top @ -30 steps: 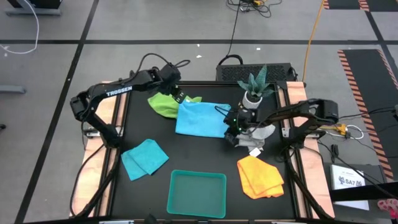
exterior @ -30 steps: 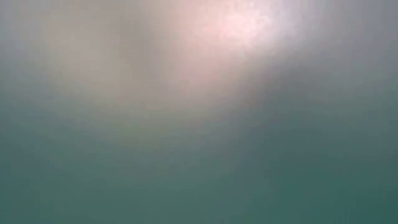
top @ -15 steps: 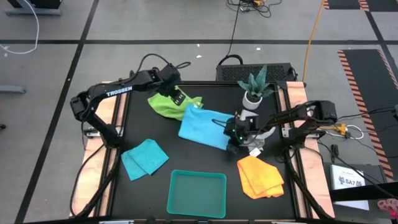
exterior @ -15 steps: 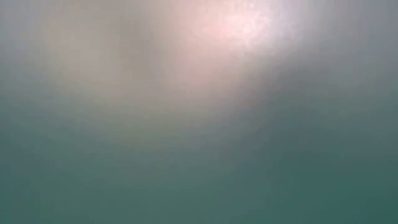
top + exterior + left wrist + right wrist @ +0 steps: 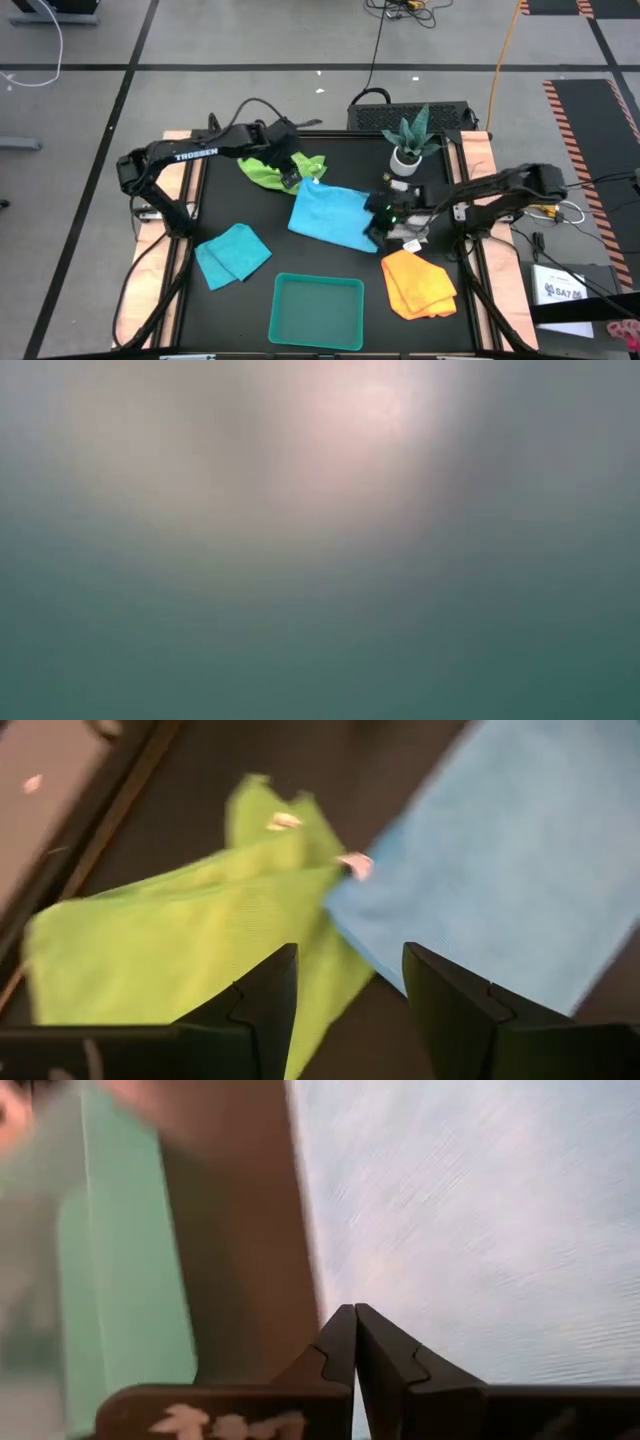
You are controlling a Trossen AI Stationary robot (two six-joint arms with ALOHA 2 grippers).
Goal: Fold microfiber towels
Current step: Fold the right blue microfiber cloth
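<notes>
Right gripper [image 5: 374, 226] clenched on edge of blue towel [image 5: 328, 212], left gripper [image 5: 289, 179] held released above lime green towel [image 5: 262, 170], blue towel overlapping it.

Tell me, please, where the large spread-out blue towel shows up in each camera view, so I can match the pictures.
High view: blue towel at table centre, between the two grippers.
Low view: not visible; the picture shows only a blur.
Left wrist view: blue towel beyond the open left gripper.
Right wrist view: pale blue cloth beyond the shut right gripper.
Shared landmark: the lime green towel touching its corner.
</notes>
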